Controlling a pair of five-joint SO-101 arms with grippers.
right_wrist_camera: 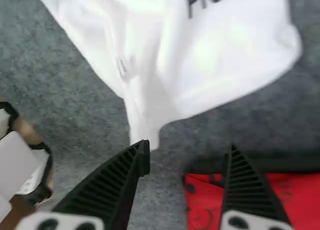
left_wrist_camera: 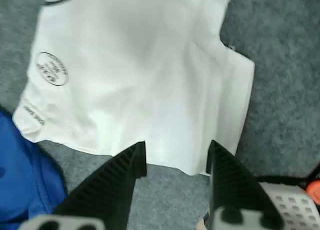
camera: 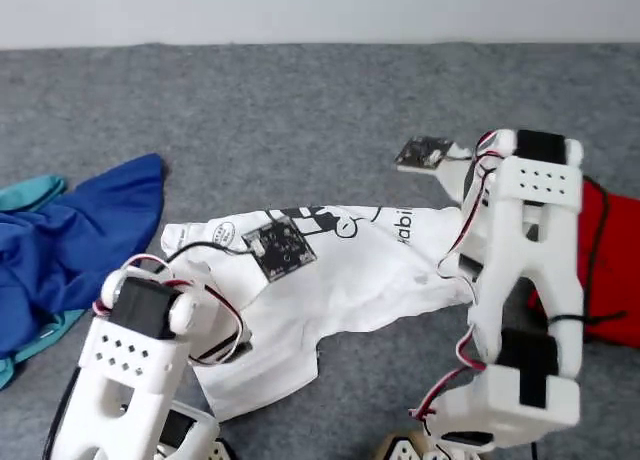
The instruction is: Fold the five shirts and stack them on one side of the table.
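Left tool (left_wrist_camera: 176, 150) and right tool (right_wrist_camera: 188, 146) are held open, empty, above the white printed fabric shirt (camera: 340, 270) spread on the grey carpeted worktop (camera: 300, 110).

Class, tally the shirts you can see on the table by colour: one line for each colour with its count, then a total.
white shirt: 1
blue shirt: 1
teal shirt, mostly under the blue one: 1
red shirt: 1
black shirt, mostly under the red one: 1
Total: 5
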